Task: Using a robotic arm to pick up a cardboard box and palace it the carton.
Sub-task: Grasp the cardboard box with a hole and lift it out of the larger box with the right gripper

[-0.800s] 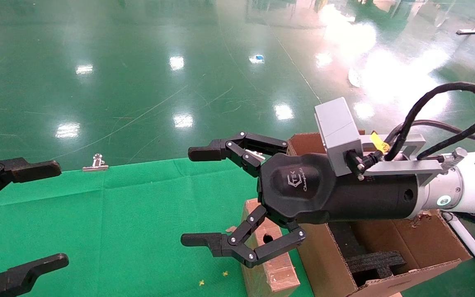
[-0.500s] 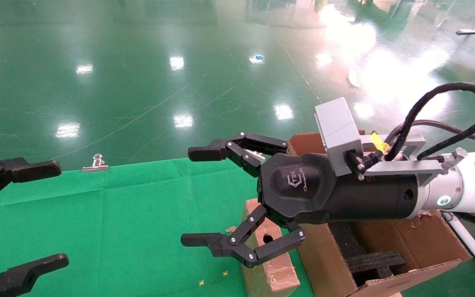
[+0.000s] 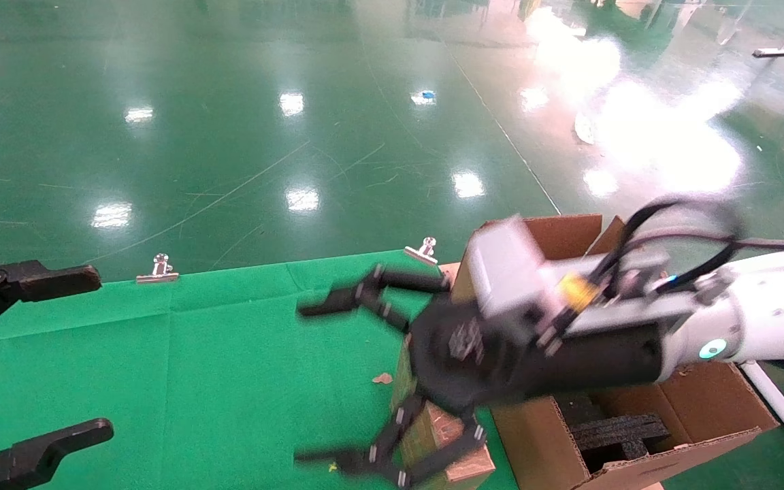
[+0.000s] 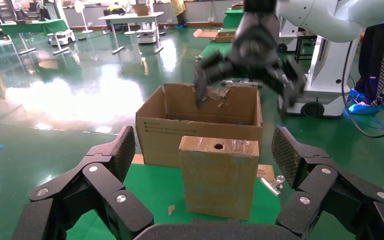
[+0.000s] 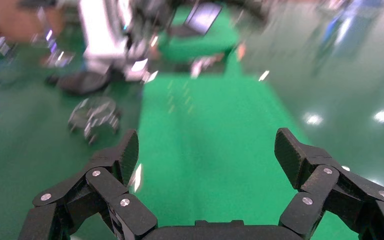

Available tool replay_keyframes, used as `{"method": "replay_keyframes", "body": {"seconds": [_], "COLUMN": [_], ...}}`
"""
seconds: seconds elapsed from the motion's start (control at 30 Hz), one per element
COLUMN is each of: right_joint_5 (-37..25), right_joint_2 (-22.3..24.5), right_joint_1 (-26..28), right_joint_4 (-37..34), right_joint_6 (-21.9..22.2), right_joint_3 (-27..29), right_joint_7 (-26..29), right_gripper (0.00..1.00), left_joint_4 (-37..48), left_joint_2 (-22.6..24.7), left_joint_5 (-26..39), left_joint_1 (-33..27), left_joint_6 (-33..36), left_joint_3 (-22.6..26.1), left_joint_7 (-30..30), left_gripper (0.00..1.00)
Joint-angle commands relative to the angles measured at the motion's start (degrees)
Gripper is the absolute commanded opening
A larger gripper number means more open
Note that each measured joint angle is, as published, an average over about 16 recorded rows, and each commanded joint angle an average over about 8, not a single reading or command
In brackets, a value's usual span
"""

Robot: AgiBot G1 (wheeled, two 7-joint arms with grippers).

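Carton (image 3: pixel 644 442) sits at the right end of the green tabletop (image 3: pixel 181 381), flaps up, black foam inside. Robotic arm (image 3: pixel 766 320) has just swung down and tilted, right gripper (image 3: pixel 337 381) jaws spread wide, nothing held, now above the cardboard box (image 4: pixel 219 176) standing against the carton's left wall: pre-grasp, I'd say. Left gripper (image 3: pixel 38 354) parked far left, jaws released. Carton print unreadable

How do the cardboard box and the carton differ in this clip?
The cardboard box is small, narrow and taped shut, with a round hole in its top; the carton is far larger, flaps open, with black foam inside. The box stands on the green cloth; the carton sits beside it. Both are brown cardboard.
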Motion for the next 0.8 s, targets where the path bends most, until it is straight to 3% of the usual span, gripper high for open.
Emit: {"method": "replay_keyframes", "body": {"seconds": [0.03,0.47,0.8], "right_joint_5": [-2.4,-20.3,-21.4], "right_joint_2": [-0.4,-4.4,-2.5], "right_joint_1": [1.2,20.2,37.5], "right_joint_4": [0.8,1.3,1.2], "right_joint_6": [-0.8,-2.7,-2.9], "right_joint_3": [-1.4,-26.3,-39.1], "right_joint_7": [0.9,5.2,6.5], "right_gripper": [1.0,1.0,1.0], "left_joint_4": [0.0,0.0,0.0], "left_joint_2": [0.0,0.0,0.0], "left_joint_5": [0.0,0.0,-0.1], "left_joint_1": [0.0,0.0,0.0], "left_joint_6": [0.0,0.0,0.0], "left_joint_3": [0.0,0.1,0.1], "left_joint_7": [0.0,0.0,0.1], "left_gripper": [1.0,1.0,1.0]}}
